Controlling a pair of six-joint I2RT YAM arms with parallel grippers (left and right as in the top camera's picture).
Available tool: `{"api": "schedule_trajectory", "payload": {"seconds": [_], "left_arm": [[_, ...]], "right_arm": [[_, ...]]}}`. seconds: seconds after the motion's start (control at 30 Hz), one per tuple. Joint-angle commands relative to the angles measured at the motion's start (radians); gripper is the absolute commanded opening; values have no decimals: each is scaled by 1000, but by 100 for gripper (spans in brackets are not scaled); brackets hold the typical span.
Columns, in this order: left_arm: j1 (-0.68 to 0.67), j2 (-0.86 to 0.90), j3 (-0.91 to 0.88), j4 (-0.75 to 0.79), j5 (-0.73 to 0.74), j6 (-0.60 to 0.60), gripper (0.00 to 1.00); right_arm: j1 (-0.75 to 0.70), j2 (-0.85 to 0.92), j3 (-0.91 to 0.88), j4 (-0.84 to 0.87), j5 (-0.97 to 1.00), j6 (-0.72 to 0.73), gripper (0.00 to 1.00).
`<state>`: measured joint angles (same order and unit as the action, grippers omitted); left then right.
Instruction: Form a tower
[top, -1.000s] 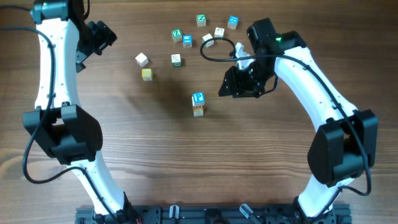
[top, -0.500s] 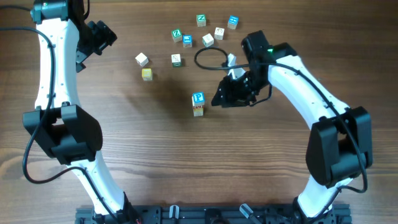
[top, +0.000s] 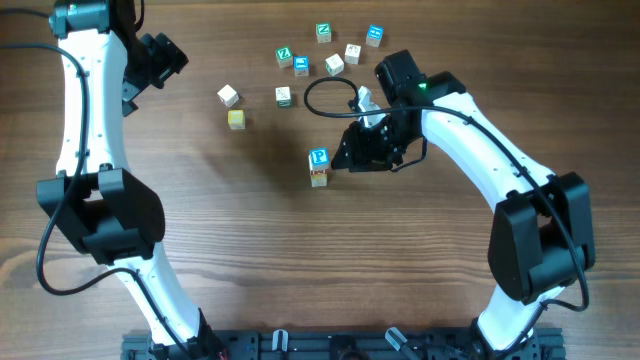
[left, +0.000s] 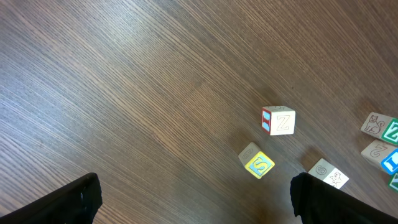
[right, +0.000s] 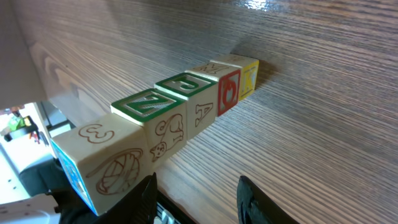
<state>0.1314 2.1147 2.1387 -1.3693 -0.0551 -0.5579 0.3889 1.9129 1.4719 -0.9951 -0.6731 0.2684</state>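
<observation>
The tower (top: 318, 166) stands mid-table, a narrow stack of wooden letter cubes with a blue-faced cube on top. In the right wrist view the tower (right: 186, 106) runs away from the camera, several cubes long: green letter faces, a red-marked cube, a yellow one at the base. My right gripper (top: 346, 158) sits just right of the stack near its top. Its jaws (right: 198, 186) are open with bare table between them, and the top cube lies just outside one finger (right: 148, 193). My left gripper (left: 196, 199) hangs wide open and empty at the far left.
Loose cubes lie behind the tower: a white one (top: 228, 95), a yellow one (top: 236, 119), a green one (top: 284, 96) and a cluster (top: 334, 64) further back. A black cable loop (top: 312, 103) hangs off the right arm. The left wrist view shows a Z cube (left: 278, 120) and a yellow cube (left: 258, 163).
My right arm has swung left and brought its gripper from well right of the tower to right beside it. The left arm and all cubes stay put.
</observation>
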Motion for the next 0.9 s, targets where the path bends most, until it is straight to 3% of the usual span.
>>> {"api": "schedule_trajectory", "payload": {"seconds": [0.0, 0.17, 0.33, 0.77, 0.87], "left_arm": [[0, -3, 8, 0, -2, 4, 100], [0, -3, 8, 0, -2, 4, 100], [0, -3, 8, 0, -2, 4, 100], [0, -3, 8, 0, -2, 4, 100], [0, -3, 8, 0, -2, 4, 100]], "right_arm": [[20, -19, -11, 14, -24, 23, 43], [20, -19, -11, 16, -23, 23, 42], [19, -19, -11, 36, 109, 54, 42], [19, -19, -11, 182, 44, 99, 42], [19, -19, -11, 188, 143, 132, 44]]}}
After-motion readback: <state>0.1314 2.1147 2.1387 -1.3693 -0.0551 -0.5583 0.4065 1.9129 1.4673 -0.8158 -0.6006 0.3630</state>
